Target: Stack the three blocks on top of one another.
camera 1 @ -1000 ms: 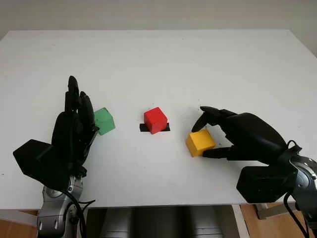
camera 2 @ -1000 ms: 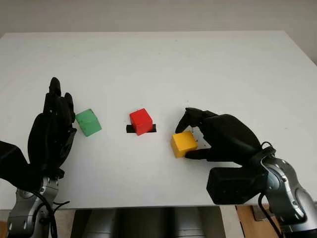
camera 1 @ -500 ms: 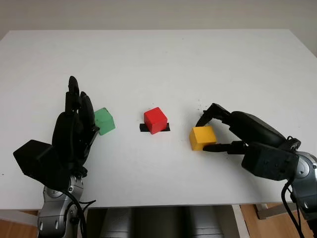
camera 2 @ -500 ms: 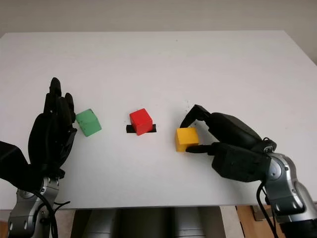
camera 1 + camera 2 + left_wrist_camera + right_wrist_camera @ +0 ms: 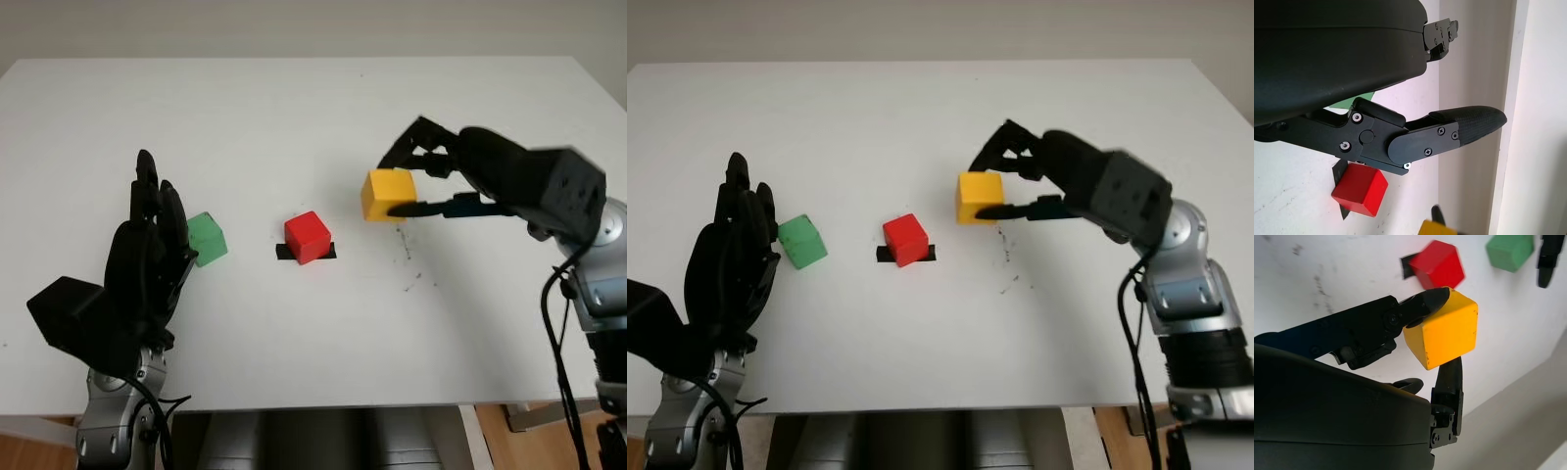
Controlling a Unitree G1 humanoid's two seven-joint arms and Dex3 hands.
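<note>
My right hand [image 5: 404,184] is shut on the yellow block [image 5: 388,194] and holds it in the air, up and to the right of the red block [image 5: 308,237]. The red block sits on a small black mark [image 5: 306,253] in the middle of the white table [image 5: 294,117]. A green block [image 5: 206,239] lies to its left. Just left of the green block, my left hand [image 5: 155,211] is open, close to it but apart from it. The right wrist view shows the yellow block [image 5: 1442,335] pinched between black fingertips [image 5: 1430,298], with the red block [image 5: 1439,263] and green block [image 5: 1509,250] beyond.
Faint dark scuff marks [image 5: 409,264] lie on the table where the yellow block stood. The table's front edge [image 5: 313,403] runs beneath both arms.
My right hand has lifted the yellow block off the table and carried it up and slightly left, toward the red block. The left hand and the other two blocks have not moved.
</note>
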